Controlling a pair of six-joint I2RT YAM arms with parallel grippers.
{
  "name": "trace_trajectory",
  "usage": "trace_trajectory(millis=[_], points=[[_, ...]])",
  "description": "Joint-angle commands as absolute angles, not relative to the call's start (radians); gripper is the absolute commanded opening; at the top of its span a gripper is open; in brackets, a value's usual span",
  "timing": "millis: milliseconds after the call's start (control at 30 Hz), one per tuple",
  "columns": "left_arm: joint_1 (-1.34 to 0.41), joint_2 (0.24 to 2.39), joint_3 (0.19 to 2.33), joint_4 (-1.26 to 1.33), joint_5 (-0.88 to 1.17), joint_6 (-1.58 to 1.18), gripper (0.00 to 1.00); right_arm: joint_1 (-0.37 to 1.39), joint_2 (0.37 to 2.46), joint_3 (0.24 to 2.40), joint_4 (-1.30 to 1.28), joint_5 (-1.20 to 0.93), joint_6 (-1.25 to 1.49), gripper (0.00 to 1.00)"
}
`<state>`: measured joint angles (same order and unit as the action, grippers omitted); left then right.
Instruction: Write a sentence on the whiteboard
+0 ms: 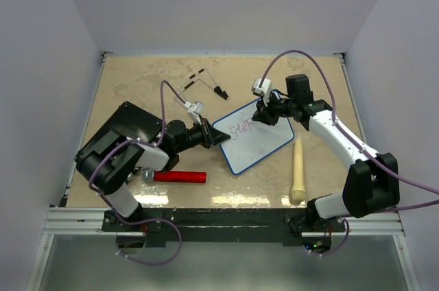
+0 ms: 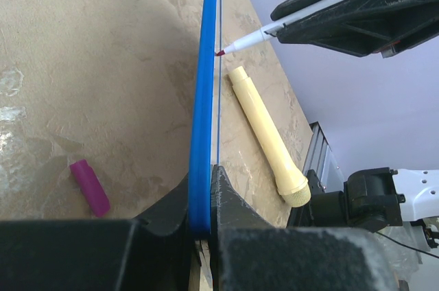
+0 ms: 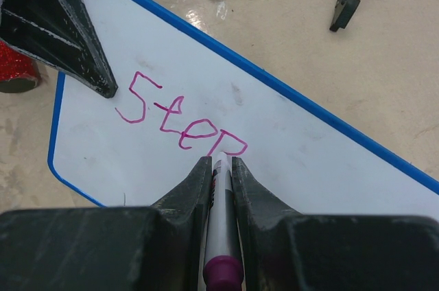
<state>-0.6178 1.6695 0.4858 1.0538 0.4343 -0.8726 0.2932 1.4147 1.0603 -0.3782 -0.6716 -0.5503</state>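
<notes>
Whiteboard (image 1: pixel 259 143) is being kept at the middle of the table (image 1: pixel 137 85), between the two arms, and is being pinched at its left short edge by the left gripper (image 1: pixel 218 136), whose jaws are being held clamped on the blue rim. The marker (image 3: pixel 221 236) is being gripped between the closed fingers of the right gripper (image 3: pixel 219 164). Its tip is being held at the white face, though contact cannot be told for certain.

The sentence (image 3: pixel 180 121) is being shown as a single purple-pink word, "Step", with the tip at the foot of its last letter. The task is therefore being judged as early: one word is being counted as done and the further words as left. Bare white is being offered for them beside and below the word.

The long axis of the whiteboard is being laid on a diagonal, from near left to far right in the top view, and the writing is being run along it, away from the left gripper. Its gripped edge is being held up off the table. A purple cap (image 2: pixel 90 187), a cream handle-shaped piece (image 1: pixel 298 171) and a red cylinder (image 1: pixel 180 176) are being left on the table.
</notes>
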Motion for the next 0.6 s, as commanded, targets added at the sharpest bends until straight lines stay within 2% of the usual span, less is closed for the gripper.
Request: trace_trajectory(millis=[0, 367, 567], points=[[-0.627, 1.652, 0.486, 1.132, 0.462, -0.833, 0.0, 0.311, 1.424, 1.062, -0.376, -0.695, -0.554, 0.0], [-0.627, 1.654, 0.479, 1.135, 0.462, -0.83, 0.0, 0.305, 1.336, 1.123, -0.414, -0.776, -0.525, 0.0], [-0.626, 1.655, 0.48, 1.132, 0.462, -0.819, 0.0, 0.233, 1.261, 1.117, -0.42, -0.799, -0.537, 0.0]])
